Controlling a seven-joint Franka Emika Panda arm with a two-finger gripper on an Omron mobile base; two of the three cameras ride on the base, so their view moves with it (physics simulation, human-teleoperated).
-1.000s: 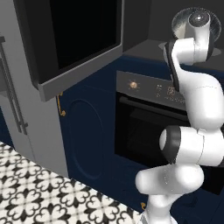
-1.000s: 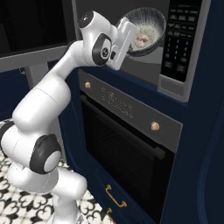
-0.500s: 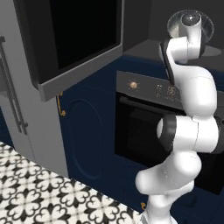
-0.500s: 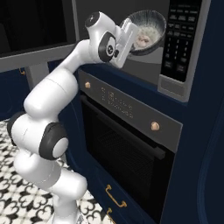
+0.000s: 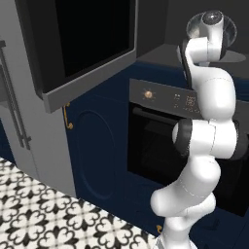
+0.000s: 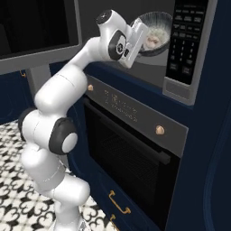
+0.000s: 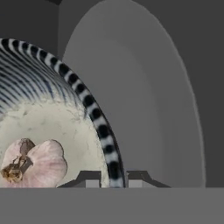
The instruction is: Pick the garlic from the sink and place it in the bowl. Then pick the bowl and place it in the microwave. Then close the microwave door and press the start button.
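Your gripper [image 7: 112, 179] is pinched narrowly on the rim of the bowl [image 7: 70, 109], one fingertip either side of the striped edge. The garlic [image 7: 37, 162] lies inside the bowl. In the right base view the bowl [image 6: 158, 36] sits within the microwave [image 6: 189, 49] cavity, door [image 5: 82, 44] swung open to the left.

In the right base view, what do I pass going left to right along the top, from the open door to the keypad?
microwave door → robot wrist and gripper → bowl holding the garlic → microwave keypad.
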